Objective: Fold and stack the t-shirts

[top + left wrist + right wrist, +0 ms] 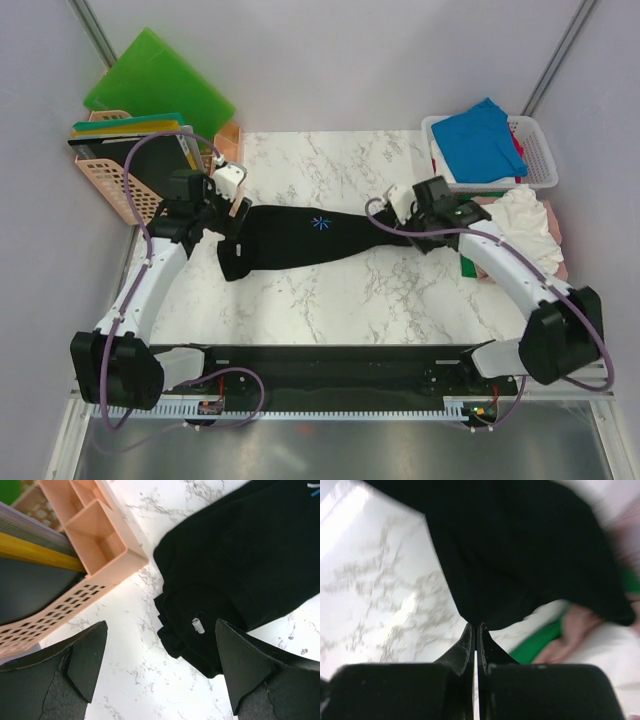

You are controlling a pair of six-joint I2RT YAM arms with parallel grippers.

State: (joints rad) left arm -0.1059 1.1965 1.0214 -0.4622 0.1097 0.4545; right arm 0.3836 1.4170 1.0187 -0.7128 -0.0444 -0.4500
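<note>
Black t-shirt point(300, 240) stretched on white marble table point(400, 290); grey walls point(350, 60); left tool point(161, 625) wide, right tool point(476, 626) pinching its edge.

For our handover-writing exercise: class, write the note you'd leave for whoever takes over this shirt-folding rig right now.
Left gripper: open, hovering over the black t-shirt at its labelled end, holding nothing.
Right gripper: shut on the shirt's other end.
Black t-shirt lies stretched across the table, unfolded.
Blue t-shirt in the white basket; white shirt stacked beside it.
Done: green, pink and white shirts stacked at the right.
Left: fold and stack the black shirt and those in the basket.
</note>
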